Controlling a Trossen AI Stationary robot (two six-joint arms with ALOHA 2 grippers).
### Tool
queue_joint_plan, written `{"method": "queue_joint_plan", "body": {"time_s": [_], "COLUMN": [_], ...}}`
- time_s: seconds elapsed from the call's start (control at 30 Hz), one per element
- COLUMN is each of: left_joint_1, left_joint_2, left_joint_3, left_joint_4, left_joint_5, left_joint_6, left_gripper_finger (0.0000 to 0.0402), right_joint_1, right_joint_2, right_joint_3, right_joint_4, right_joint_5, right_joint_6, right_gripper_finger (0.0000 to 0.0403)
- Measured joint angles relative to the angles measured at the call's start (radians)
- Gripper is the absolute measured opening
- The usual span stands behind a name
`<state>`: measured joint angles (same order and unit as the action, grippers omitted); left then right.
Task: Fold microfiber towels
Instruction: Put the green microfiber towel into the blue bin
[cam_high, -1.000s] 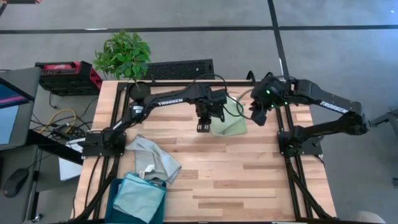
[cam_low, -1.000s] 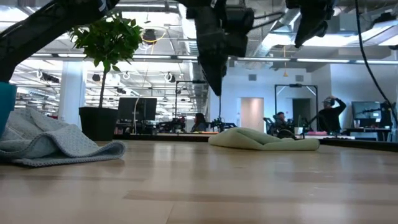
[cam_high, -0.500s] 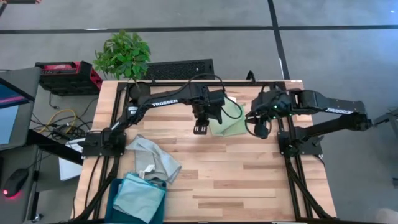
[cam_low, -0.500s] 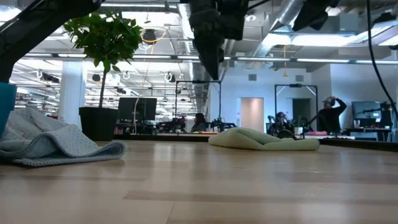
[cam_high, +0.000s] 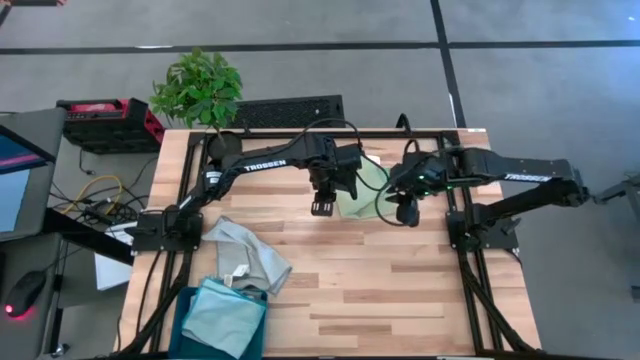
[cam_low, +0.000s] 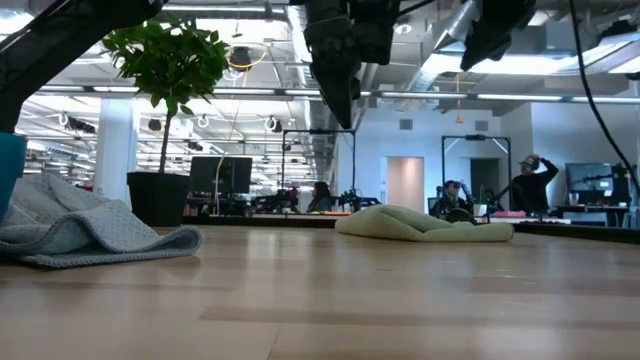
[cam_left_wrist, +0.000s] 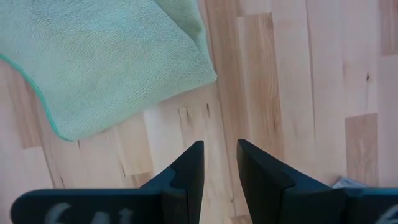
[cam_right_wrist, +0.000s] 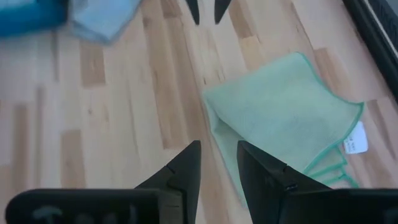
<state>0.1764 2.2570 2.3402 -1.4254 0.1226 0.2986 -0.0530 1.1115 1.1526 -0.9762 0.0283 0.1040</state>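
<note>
Green towel (cam_high: 368, 192) lies folded on the far middle of the wooden table (cam_high: 400, 290), flat and low, with a small white tag (cam_right_wrist: 356, 145) poking out by its stacked edges. Over it, the left gripper (cam_high: 321, 207) hangs in the air at the towel's left edge, its two dark fingers (cam_left_wrist: 189, 168) standing a narrow gap apart with only bare wood showing between them, nothing pinched. On the other side, the right gripper (cam_high: 407, 214) floats just off the towel's right edge, and its fingers (cam_right_wrist: 186, 165) are likewise parted a little and empty. From table level, both hang well clear of the surface, above the green mound.

Down at the near left, a pale grey towel (cam_high: 250, 255) sprawls crumpled on the wood, and just nearer still a light blue towel (cam_high: 224, 316) sits on top of the dark teal bin (cam_high: 185, 325). A potted plant (cam_high: 198, 88) stands at the far left corner.
</note>
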Motion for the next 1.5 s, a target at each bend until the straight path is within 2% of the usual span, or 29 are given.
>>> {"method": "queue_joint_plan", "body": {"time_s": [0.27,0.4,0.6,0.77,0.87,1.0,1.2,1.5], "left_joint_1": [0.001,0.001,0.001,0.002,0.002,0.002,0.002,0.002], "left_joint_2": [0.000,0.000,0.001,0.001,0.001,0.001,0.002,0.002], "left_joint_3": [0.000,0.000,0.000,0.000,0.000,0.000,0.000,0.000], "left_joint_4": [-0.015,-0.032,-0.026,-0.016,-0.016,-0.015,-0.012,-0.012], "left_joint_5": [-0.004,-0.004,-0.003,-0.003,-0.003,-0.003,-0.003,-0.003], "left_joint_6": [0.000,0.000,-0.004,-0.005,-0.004,0.001,0.000,-0.009], "left_gripper_finger": [0.0086,0.0087,0.0087,0.0087,0.0087,0.0087,0.0087,0.0087], "right_joint_1": [-0.006,-0.007,-0.007,-0.007,0.004,0.013,0.012,0.012], "right_joint_2": [0.054,-0.005,-0.165,-0.296,-0.345,-0.389,-0.428,-0.412], "right_joint_3": [0.000,0.000,-0.007,-0.133,-0.220,-0.286,-0.286,-0.286], "right_joint_4": [-0.013,0.004,0.065,0.245,0.288,0.319,0.334,0.330], "right_joint_5": [-0.004,-0.004,-0.003,-0.005,-0.027,-0.034,-0.031,-0.031], "right_joint_6": [-0.029,-0.033,-0.060,-0.054,-0.052,-0.027,-0.026,-0.026], "right_gripper_finger": [0.0127,0.0127,0.0127,0.0127,0.0127,0.0127,0.0127,0.0127]}}
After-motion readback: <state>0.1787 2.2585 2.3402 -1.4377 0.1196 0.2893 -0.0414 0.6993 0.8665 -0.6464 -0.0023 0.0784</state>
